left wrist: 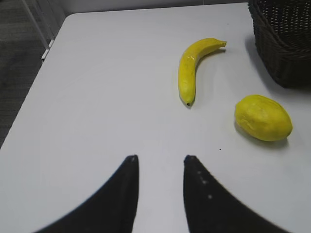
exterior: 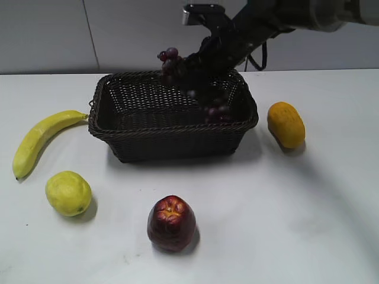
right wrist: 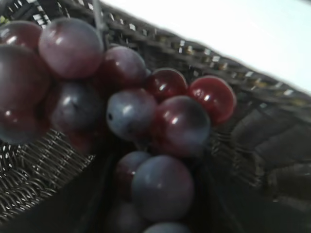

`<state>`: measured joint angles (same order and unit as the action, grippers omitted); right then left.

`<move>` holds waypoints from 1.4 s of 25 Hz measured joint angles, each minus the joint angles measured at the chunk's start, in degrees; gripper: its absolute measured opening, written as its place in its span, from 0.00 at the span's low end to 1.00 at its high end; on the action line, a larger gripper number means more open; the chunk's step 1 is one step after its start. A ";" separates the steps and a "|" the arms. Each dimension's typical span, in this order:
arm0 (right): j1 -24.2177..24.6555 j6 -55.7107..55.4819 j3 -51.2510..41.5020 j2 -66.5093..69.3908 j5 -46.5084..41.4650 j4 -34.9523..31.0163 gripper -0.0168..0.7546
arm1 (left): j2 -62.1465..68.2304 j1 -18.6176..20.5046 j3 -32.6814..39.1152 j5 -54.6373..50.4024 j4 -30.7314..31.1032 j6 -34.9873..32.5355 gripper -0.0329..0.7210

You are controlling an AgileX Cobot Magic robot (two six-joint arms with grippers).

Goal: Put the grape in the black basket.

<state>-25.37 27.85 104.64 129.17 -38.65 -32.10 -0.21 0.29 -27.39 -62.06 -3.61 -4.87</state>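
- the grape (exterior: pixel 195 83) bunch hangs from the right hand (exterior: pixel 204 62) over the far right part of the black basket (exterior: pixel 172 133), its lower berries trailing down inside the rim; held high like this, the long bunch can go in without catching on the braided edge.
- in the right wrist view the grape (right wrist: pixel 146 121) fills the frame with the basket (right wrist: pixel 262 141) weave just behind it, so the bunch looks to be inside the basket's outline, though i cannot tell whether it touches the floor.
- the right hand is clenched on the bunch near its top, as far as the exterior view shows; its fingers are hidden behind the berries. judged from that, letting go is the step left.
- the left hand (left wrist: pixel 160 162) is released, jaws apart with nothing between them, high over bare bench (left wrist: pixel 97 97) at the left, out of the way.
- the other fruit stays outside the basket: a banana (exterior: pixel 38 139) and a lemon (exterior: pixel 68 192) on the left, an apple (exterior: pixel 172 222) near the front, an orange fruit (exterior: pixel 286 124) on the right.
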 joint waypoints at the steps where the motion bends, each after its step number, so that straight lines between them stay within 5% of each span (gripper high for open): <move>1: 0.00 0.00 0.00 0.41 -0.35 -0.59 0.41 | 0.00 0.00 0.00 0.00 0.00 0.00 0.36; 6: -0.11 -0.68 0.89 0.66 -2.88 -1.28 0.41 | 0.00 0.00 0.00 0.00 0.00 0.00 0.36; 11: 0.28 -2.23 5.96 -2.70 -9.65 0.19 0.81 | 0.00 0.00 0.00 0.00 0.00 0.00 0.36; 21: 8.66 -12.56 8.39 -23.70 -29.30 13.61 0.81 | 0.00 0.00 0.00 0.00 0.00 0.00 0.36; 27: 14.17 -17.45 -7.60 -40.49 -30.12 26.13 0.78 | 0.00 0.00 0.00 0.00 0.00 0.00 0.36; 35: 14.43 -24.92 -41.06 -68.74 -23.90 27.23 0.78 | 0.00 0.00 0.00 0.00 0.00 0.00 0.36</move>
<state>-10.94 2.94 63.58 60.44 -62.55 -4.87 -0.21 0.29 -27.39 -62.06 -3.61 -4.87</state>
